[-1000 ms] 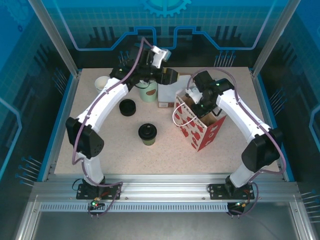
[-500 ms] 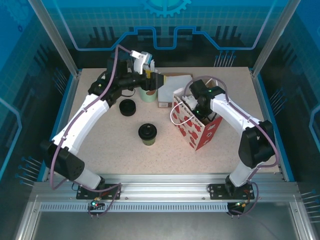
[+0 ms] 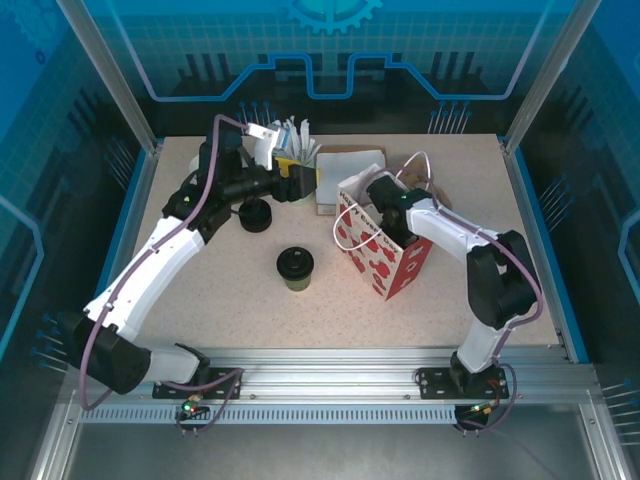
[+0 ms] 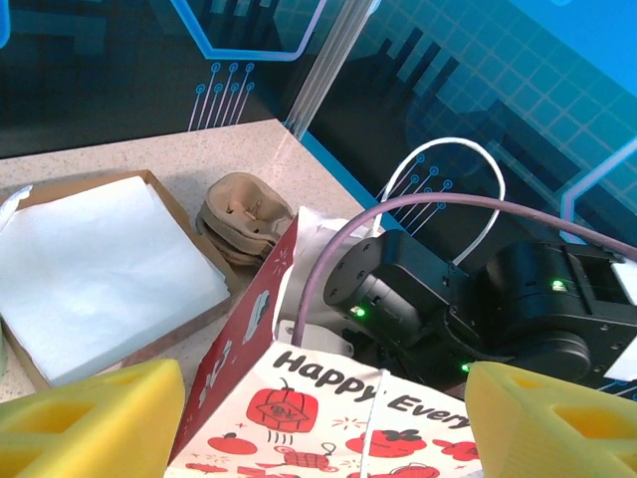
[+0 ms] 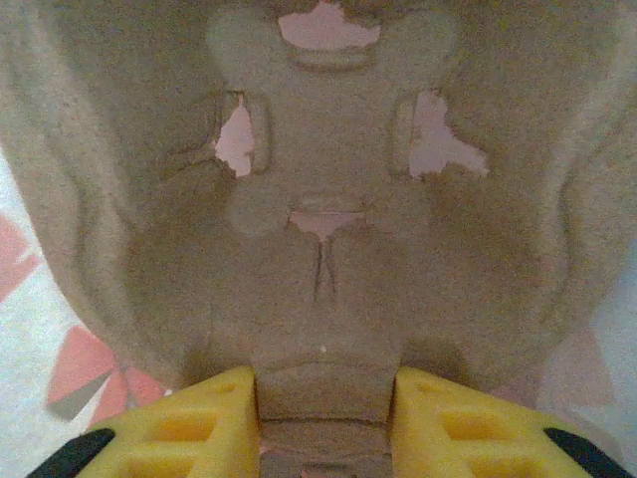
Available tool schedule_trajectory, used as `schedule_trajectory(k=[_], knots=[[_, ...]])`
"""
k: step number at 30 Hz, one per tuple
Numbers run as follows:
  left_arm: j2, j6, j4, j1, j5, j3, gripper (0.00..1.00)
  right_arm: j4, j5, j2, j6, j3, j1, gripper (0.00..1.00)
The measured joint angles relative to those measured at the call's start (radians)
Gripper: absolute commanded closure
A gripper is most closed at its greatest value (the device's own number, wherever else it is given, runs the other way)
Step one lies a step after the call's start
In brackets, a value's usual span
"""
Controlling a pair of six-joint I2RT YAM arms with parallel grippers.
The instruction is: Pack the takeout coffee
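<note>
Overhead, black-lidded olive paper cup point(image 3: 295, 268), left foam fingers point(image 4: 90, 418) spread empty, right fingers point(image 5: 189, 428) flanking pulp tray point(image 5: 328, 199), grip unclear.

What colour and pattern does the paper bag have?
The bag is white with red prints; clearest in the top external view.

Matt paper cup point(image 3: 296, 283), plastic lid point(image 3: 295, 263)

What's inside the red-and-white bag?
The right tool reaches into the bag, with a brown pulp cup tray between its fingers. The tray covers the bag's bottom. The lidded coffee stands outside on the table.
</note>
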Motion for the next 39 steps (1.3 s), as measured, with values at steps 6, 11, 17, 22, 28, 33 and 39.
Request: schedule_trajectory(k=[6, 11, 17, 22, 28, 33, 39], knots=[[-0.024, -0.015, 0.010, 0.000, -0.003, -0.043, 0.24, 0.032, 0.008, 0.019, 0.000, -0.020, 0.005, 0.54], [-0.033, -0.017, 0.019, 0.000, -0.010, -0.060, 0.24, 0.034, 0.014, 0.018, -0.002, -0.020, 0.007, 0.42], [-0.043, -0.017, 0.021, 0.000, -0.011, -0.082, 0.24, 0.010, 0.027, -0.022, -0.007, -0.016, 0.007, 0.26], [-0.055, -0.017, 0.024, 0.000, -0.013, -0.108, 0.24, -0.019, 0.027, -0.082, -0.008, 0.021, 0.007, 0.23], [-0.071, -0.018, 0.028, 0.000, -0.026, -0.134, 0.24, -0.060, 0.031, -0.137, -0.008, 0.090, 0.007, 0.23], [-0.083, -0.017, 0.028, 0.000, -0.038, -0.164, 0.23, -0.101, 0.034, -0.169, -0.015, 0.172, 0.007, 0.23], [-0.088, -0.018, 0.028, 0.000, -0.050, -0.193, 0.23, -0.146, 0.029, -0.198, -0.023, 0.296, 0.006, 0.23]])
